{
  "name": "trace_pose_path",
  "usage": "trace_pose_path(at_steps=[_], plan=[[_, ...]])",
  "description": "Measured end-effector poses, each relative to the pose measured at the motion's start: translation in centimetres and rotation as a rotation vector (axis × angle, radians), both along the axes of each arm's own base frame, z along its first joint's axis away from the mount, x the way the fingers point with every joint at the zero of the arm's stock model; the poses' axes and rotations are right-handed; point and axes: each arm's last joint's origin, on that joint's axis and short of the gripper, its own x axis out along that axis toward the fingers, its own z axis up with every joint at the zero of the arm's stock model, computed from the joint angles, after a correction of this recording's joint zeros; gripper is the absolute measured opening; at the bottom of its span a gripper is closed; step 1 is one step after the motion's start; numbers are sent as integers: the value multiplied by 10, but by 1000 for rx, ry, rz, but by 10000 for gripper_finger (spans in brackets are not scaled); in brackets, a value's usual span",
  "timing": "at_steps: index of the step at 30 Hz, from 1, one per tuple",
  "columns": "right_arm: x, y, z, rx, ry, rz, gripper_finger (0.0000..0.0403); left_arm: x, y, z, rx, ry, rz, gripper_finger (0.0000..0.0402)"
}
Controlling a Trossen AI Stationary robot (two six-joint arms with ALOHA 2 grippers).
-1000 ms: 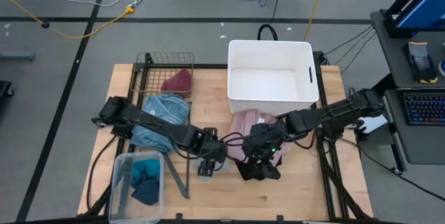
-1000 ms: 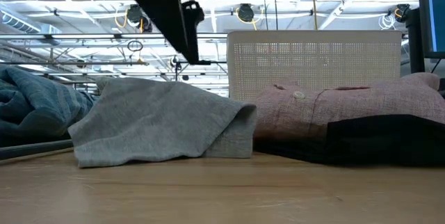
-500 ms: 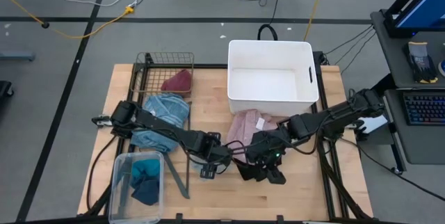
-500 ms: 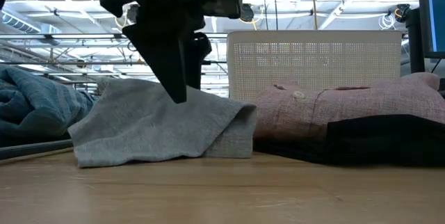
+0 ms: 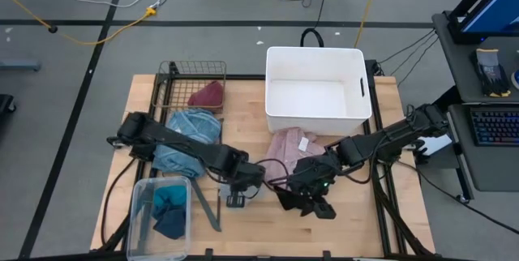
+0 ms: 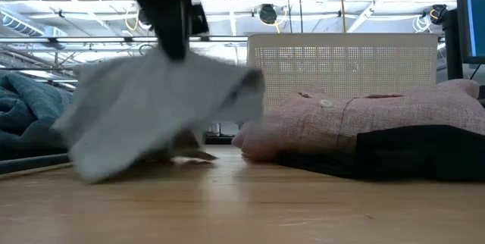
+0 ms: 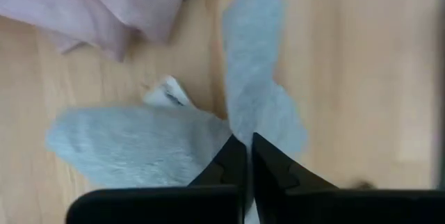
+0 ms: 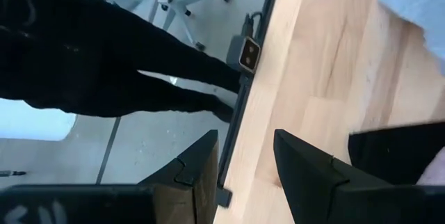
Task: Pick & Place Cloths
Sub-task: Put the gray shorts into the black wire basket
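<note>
My left gripper (image 7: 245,149) is shut on a light grey cloth (image 6: 151,115) near the table's middle front, also seen in the high view (image 5: 234,196). To its right lies the pink shirt (image 6: 364,119), with a black piece (image 6: 424,153) against its near side. My right gripper (image 8: 247,151) hovers open over the black piece (image 5: 293,200) with nothing between its fingers. A blue striped top (image 5: 190,135) lies at the left. A maroon piece (image 5: 207,95) sits in the wire basket. My left gripper pinches a raised fold of the grey cloth (image 7: 236,130) between its two fingers, which point down from above (image 6: 173,39). The cloth hangs slack on both sides of the fingers. Its lower edge (image 6: 98,170) is at table height; whether it is clear, I cannot tell.
The white tub (image 5: 280,91) stands at the far middle, the wire basket (image 5: 174,74) at the far left. A clear box (image 5: 142,212) with teal cloth sits at the near left. A person's dark legs (image 8: 104,64) show beyond the table's edge.
My left gripper came down on the grey cloth, shut on it and has risen, pulling the cloth's middle up off the table while its edges trail below. The pink shirt and black piece have stayed put.
</note>
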Motion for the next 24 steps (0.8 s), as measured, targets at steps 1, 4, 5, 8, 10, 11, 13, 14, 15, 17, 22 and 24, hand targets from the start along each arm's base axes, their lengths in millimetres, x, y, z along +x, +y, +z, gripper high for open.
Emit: trace_pose_path(at_steps=[1, 4, 5, 8, 10, 11, 13, 14, 15, 17, 22, 24], plan=[[0, 1, 1, 5, -13, 3, 132, -4, 1, 10, -14, -26, 10, 4], [3, 4, 4, 19, -63, 11, 132, -19, 6, 46, -59, -124, 49, 3], [3, 5, 6, 24, -86, 19, 132, -24, 7, 58, -74, -165, 66, 3], [7, 8, 11, 38, -167, 38, 132, -43, 14, 96, -110, -319, 112, 2], [9, 10, 14, 48, -229, 51, 132, -56, 18, 121, -134, -437, 140, 2], [10, 10, 17, 52, -264, 55, 132, -64, 20, 133, -144, -496, 148, 1], [13, 12, 22, 64, -341, 66, 132, -79, 23, 155, -163, -611, 162, 1], [14, 12, 25, 71, -378, 69, 132, -85, 24, 165, -172, -671, 167, 1], [16, 13, 28, 76, -422, 73, 132, -93, 25, 175, -181, -728, 164, 1], [19, 13, 34, 76, -514, 65, 132, -106, 26, 193, -193, -842, 151, 1], [26, 12, 51, 26, -772, -5, 132, -136, 29, 231, -238, -1101, 87, 0], [28, 10, 59, 10, -867, -50, 132, -146, 30, 241, -240, -1171, 56, 0]])
